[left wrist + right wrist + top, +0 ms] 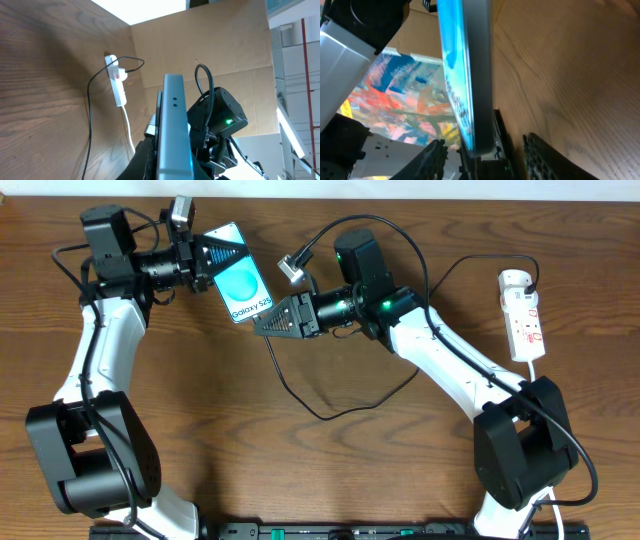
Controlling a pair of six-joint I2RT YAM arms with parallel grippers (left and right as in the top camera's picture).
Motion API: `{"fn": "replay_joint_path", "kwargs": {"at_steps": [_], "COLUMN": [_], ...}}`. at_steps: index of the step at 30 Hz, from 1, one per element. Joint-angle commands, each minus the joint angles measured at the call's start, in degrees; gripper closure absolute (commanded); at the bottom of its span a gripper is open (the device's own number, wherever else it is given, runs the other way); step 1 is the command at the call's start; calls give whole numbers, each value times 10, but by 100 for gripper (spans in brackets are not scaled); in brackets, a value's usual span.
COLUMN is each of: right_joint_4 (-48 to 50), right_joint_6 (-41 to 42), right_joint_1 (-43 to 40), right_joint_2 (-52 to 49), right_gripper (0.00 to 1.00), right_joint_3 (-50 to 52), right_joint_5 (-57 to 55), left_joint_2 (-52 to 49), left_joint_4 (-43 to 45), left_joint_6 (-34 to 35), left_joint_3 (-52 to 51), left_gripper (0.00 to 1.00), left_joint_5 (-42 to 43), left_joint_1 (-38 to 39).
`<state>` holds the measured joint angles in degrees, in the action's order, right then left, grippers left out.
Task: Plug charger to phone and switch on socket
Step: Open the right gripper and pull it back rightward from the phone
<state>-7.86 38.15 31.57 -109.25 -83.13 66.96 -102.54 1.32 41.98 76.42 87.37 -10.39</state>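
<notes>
Overhead looks down; both wrist views share the phone [174, 125].

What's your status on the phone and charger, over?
Left tool shut on phone, held raised. Right tool open around phone's other end, charger cable trailing beneath. Nothing blocking power strip.

The phone [175, 125] stands edge-on in the middle, grey side to the camera. Behind it is the right arm [222, 117], a green light lit. The socket [116, 80] lies well apart on the wooden table [40, 100], and the charger [90, 125] cable runs from it.
</notes>
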Motion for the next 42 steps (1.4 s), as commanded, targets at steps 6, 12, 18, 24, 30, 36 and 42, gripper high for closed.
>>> {"fn": "replay_joint_path", "kwargs": {"at_steps": [6,12,18,24,30,36,42], "right_joint_4": [0,-1,-1,-1,-8,-79,-213], "right_joint_6": [-5,-14,-21,-20,-25,-61,-112], "right_joint_1": [-5,-5,-12,-41,-87,-129,-147], "right_joint_2": [2,2,2,2,2,2,2], "right_gripper": [7,1,1,1,1,1,1], "right_joint_3": [-4,-4,-4,-4,-4,-4,-4], "right_joint_5": [0,1,0,0,0,-61,-221], "left_joint_2": [-2,-2,-2,-2,-2,-2,-2], "left_joint_4": [1,1,1,1,1,-2,-2], "left_joint_6": [-3,-3,-3,-3,-3,-3,-3], "left_joint_3": [3,3,3,3,3,3,3], "left_gripper": [93,93,93,93,93,93,94], "left_joint_5": [26,26,26,26,26,17,2], "left_joint_1": [0,-6,-18,-20,-36,-51,-51]}}
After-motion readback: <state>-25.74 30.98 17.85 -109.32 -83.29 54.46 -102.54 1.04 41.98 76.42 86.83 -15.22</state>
